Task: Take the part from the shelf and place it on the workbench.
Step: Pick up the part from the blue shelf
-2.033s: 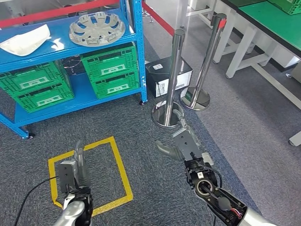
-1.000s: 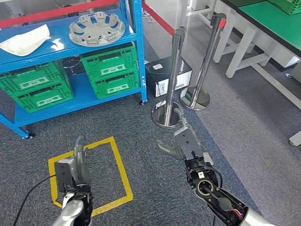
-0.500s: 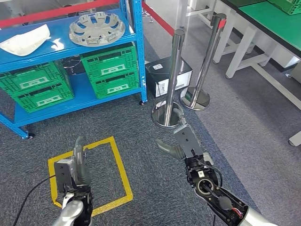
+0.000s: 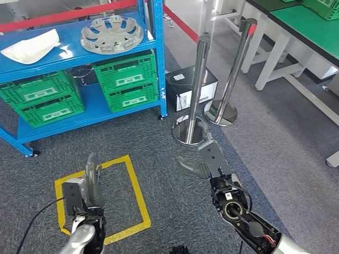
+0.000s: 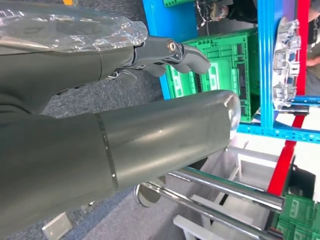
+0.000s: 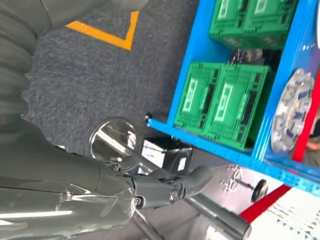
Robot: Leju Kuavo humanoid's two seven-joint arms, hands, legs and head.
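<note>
Part: silver-grey wheel cover (image 4: 112, 34), spoked, lying flat on top level of blue shelf (image 4: 160, 58), upper left of frame. Green crates (image 4: 127, 79) below it. Grey carpet, yellow floor square (image 4: 134, 185), two steel posts (image 4: 197, 84); green-topped bench (image 4: 315, 29) upper right. Left hand (image 4: 88, 188) and right hand (image 4: 206, 159) hold nothing, fingers extended.

Part (image 4: 112, 34): a silver-grey, round, spoked wheel cover lying flat on the top level of the blue shelf (image 4: 47, 63), at its right end, just beside the upright post.

Workbench (image 4: 315, 32) cut off by frame edge (top right); black box (image 4: 191, 84) label unreadable.
</note>
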